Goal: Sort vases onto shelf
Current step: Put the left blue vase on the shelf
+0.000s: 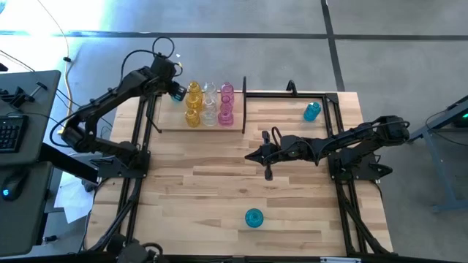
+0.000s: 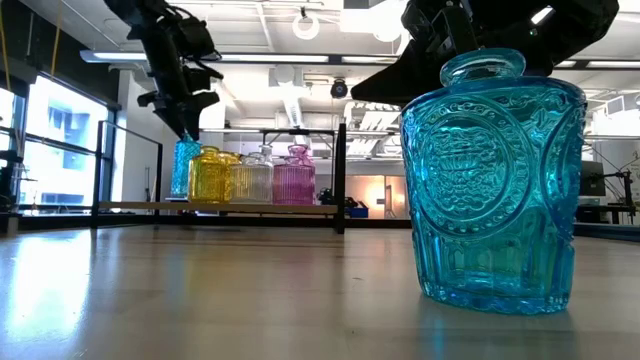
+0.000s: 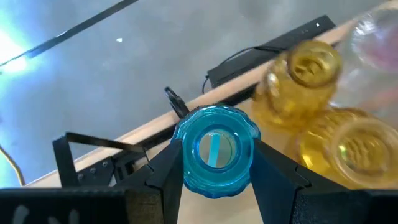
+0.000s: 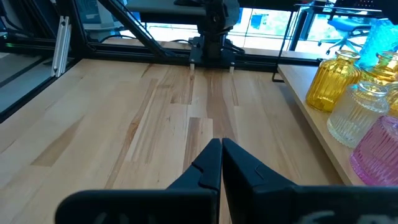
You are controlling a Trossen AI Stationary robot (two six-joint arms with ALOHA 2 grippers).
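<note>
My left gripper [image 1: 176, 93] is at the far left end of the shelf [image 1: 168, 126], shut on a teal vase [image 3: 214, 151]. On the shelf board beside it stand two yellow vases [image 1: 193, 104], two clear vases [image 1: 210, 102] and two pink vases [image 1: 226, 104] in rows. Another teal vase [image 1: 312, 111] stands on the table toward the far right, and a third teal vase [image 1: 254, 218] stands near the near edge, filling the low view [image 2: 495, 180]. My right gripper [image 1: 257, 155] hovers shut over the table's middle, touching nothing. My left gripper pinches the teal vase by its neck just under the rim [image 3: 186, 163], one finger [image 3: 166, 171] on each side, coming from above and pointing down. The vase [image 2: 185, 165] hangs upright below the fingers, its base at the shelf board; whether it rests there I cannot tell.
A black upright post [image 1: 243, 102] closes the shelf's right end, and the black frame [image 1: 333, 109] borders the table's right side. Bare wood [image 4: 155, 112] lies between my right gripper and the shelf. Both arm bases stand on the table's left and right sides.
</note>
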